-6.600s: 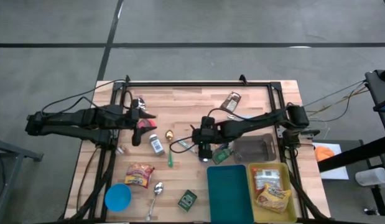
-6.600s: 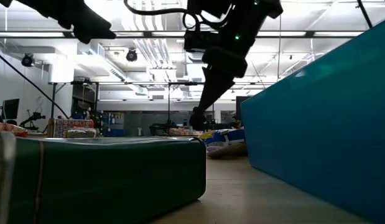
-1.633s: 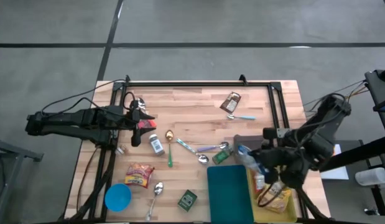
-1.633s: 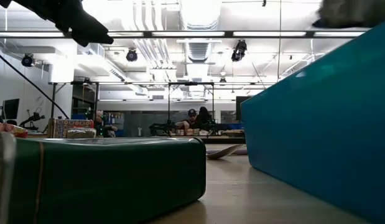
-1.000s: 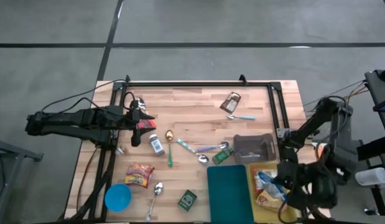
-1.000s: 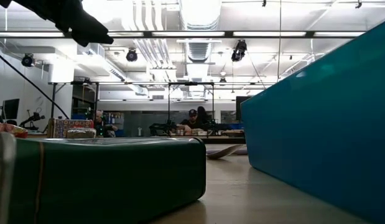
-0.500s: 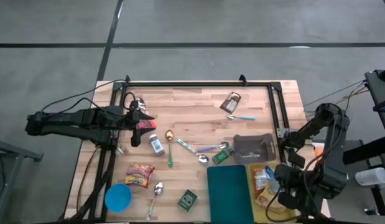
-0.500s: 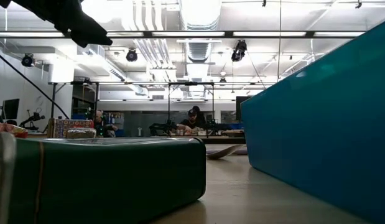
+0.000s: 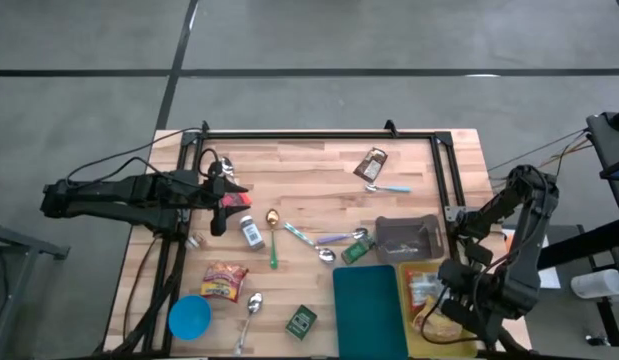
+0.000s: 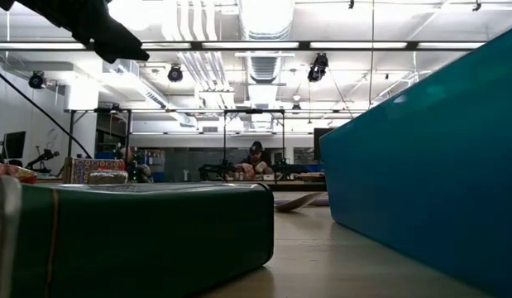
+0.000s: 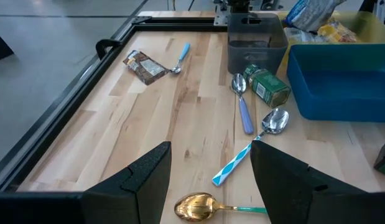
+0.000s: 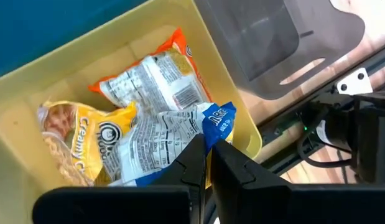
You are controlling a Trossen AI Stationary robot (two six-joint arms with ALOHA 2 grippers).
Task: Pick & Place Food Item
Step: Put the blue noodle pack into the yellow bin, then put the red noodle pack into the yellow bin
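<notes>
Right wrist view: the right pincer (image 12: 209,163) is clenched on the blue-and-white snack bag (image 12: 173,140), just over the yellow bin (image 12: 226,87) at the table's (image 9: 319,170) 4 o'clock corner. The left pincer (image 9: 229,199), at 9 o'clock, hangs released, holding nothing.

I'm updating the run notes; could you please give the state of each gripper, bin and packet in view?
right gripper: shut on the blue-and-white packet, over the yellow bin.
left gripper: open, empty, above the table.
yellow bin: holds food packets.
blue bin: looks empty.
grey bin: looks empty.
</notes>
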